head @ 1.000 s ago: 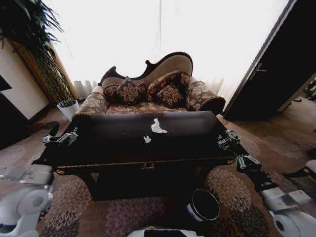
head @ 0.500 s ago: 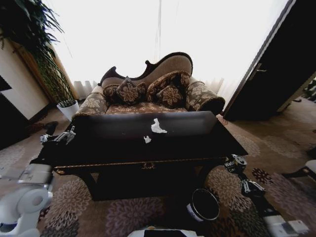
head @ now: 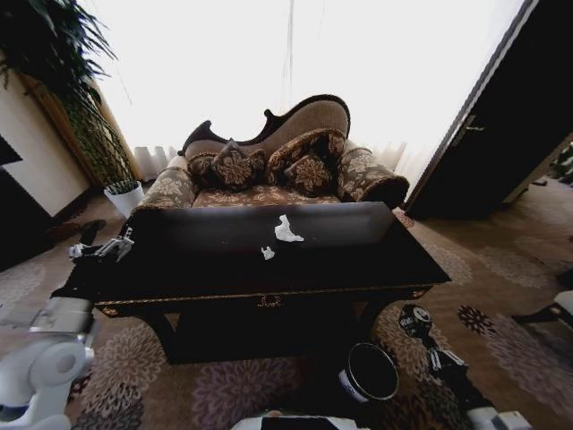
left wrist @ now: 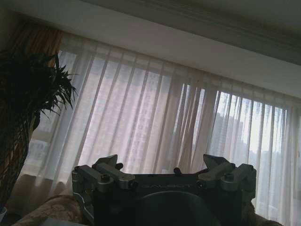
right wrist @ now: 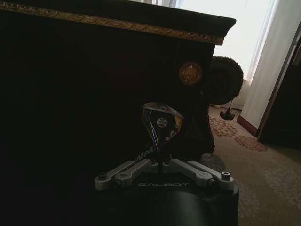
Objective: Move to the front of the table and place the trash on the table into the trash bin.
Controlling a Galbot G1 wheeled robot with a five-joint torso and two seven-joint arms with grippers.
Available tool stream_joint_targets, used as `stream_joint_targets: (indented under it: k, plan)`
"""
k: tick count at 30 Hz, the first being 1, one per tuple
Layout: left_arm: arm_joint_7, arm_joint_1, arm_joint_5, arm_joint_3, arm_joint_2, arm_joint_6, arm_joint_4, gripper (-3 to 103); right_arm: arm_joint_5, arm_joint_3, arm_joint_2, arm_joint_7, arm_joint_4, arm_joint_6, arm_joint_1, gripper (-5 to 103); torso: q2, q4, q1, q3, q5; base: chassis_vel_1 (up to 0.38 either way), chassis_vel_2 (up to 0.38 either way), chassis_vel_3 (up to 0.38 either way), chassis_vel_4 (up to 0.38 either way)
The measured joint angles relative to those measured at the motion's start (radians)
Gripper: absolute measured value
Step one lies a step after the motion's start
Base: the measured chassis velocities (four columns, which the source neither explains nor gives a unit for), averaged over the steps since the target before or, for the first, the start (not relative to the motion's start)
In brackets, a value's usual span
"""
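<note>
Dark can: crushed, shiny, pinched between the pressed-in fingers of the right tool (right wrist: 159,162), low beside the table's front right leg
Trash bin (head: 371,373): black round bucket on the carpet, in front of the tabletop (head: 358,260), just left of the right tool (head: 414,321) in the head view
Step in hand, as I judge it: carrying the can (head: 413,320) to the bin
Doing it well: swing the tool over the bin's open mouth, centre it inside the rim, and only then spread the fingers, so the can drops in rather than glancing off the edge
Left tool (left wrist: 164,175): spread and holding nothing, raised by the tabletop's left end, idle
White paper scraps: two, a larger one (head: 286,230) and a smaller one (head: 267,253), near the middle of the tabletop
Cans: one
Bins: one
</note>
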Motion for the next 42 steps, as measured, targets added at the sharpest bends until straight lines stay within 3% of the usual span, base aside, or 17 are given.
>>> stream_joint_targets:
  k: [7,13,19,42]
  plan:
    - [-0.005,0.018,-0.011,-0.028,0.012,-0.001,-0.019,100,-0.022,-0.073,-0.017,0.028,-0.166,-0.036,0.069,0,0.0,-0.0001,0.0,0.0,-0.0003,0.0,0.0,0.0,0.0]
    - [-0.006,0.049,-0.03,-0.077,0.019,-0.003,-0.039,100,-0.141,-0.152,-0.079,0.082,-0.285,-0.073,0.163,0,0.0,0.0003,0.0,0.0,-0.0002,0.0,0.0,0.0,0.0]
    - [-0.007,0.087,-0.039,-0.118,0.02,-0.005,-0.063,100,-0.203,-0.219,-0.118,0.097,-0.404,-0.091,0.232,0,0.0,0.0002,0.0,0.0,-0.0003,0.0,0.0,0.0,0.0]
    - [-0.007,0.238,-0.049,-0.242,0.002,-0.01,-0.129,100,-0.227,-0.45,-0.091,0.14,-0.718,-0.161,0.485,0,0.0,0.0002,0.0,0.0,-0.0003,0.0,0.0,0.0,0.0]
